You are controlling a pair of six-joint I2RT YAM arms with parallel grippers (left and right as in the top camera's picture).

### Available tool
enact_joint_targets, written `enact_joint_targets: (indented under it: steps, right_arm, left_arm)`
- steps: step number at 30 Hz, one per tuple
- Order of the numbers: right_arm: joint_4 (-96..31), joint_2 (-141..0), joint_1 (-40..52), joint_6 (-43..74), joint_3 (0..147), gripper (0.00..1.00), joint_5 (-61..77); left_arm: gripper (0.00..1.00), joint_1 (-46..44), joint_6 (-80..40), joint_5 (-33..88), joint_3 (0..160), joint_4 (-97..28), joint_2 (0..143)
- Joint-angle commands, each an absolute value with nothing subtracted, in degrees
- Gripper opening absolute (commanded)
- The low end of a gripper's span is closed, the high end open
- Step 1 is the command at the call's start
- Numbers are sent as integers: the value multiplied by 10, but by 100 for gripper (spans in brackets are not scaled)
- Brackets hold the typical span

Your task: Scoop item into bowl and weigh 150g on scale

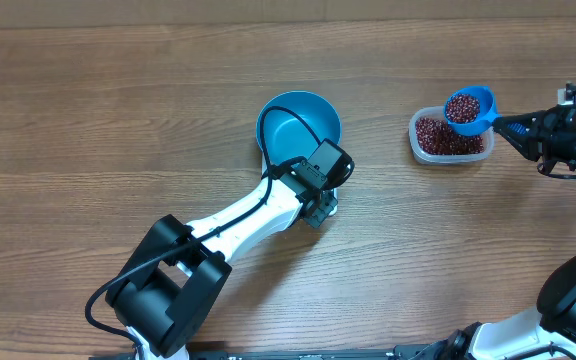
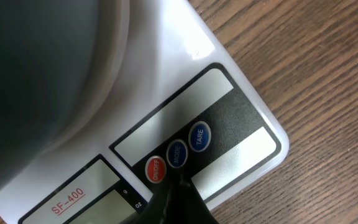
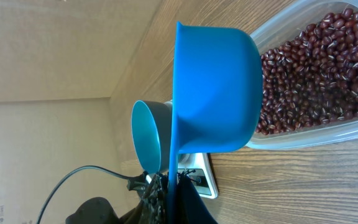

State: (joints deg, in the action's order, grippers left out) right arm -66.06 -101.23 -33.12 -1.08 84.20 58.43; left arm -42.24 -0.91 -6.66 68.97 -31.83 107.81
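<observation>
Nearest, the left gripper is resting fully closed and empty, its tips touching the front strip of the scale just below the MODE button. The bowl is sitting on the scale, with no beans showing inside. Farther right, the right gripper is clamping the handle of the scoop, which is hovering partly filled over the tub of beans. Tilting the scoop while crossing could spill beans, and a slipping left tip could hit the ON/OFF button.
</observation>
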Motion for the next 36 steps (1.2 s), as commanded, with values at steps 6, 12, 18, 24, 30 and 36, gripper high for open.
enact_joint_targets:
  steps: [6,12,18,24,30,36]
  right_arm:
    - [-659,-1016,-331,-18,843,4,595]
    - [-659,-1016,-331,-18,843,4,591]
    - [-661,-1016,-331,-19,843,4,585]
    - [-662,-1016,-331,-18,843,4,585]
    - [-663,-1016,-331,-18,843,4,585]
    - [-663,-1016,-331,-20,843,4,581]
  left_arm:
    - [4,-419,2,-61,689,-304,1083]
    - [5,-419,-1,-59,696,-300,1079]
    - [4,-419,-4,-60,696,-300,1078]
    - [4,-419,-4,-64,699,-304,1078]
    - [4,-419,-4,-71,699,-308,1078]
    - [5,-419,-4,-74,699,-311,1078]
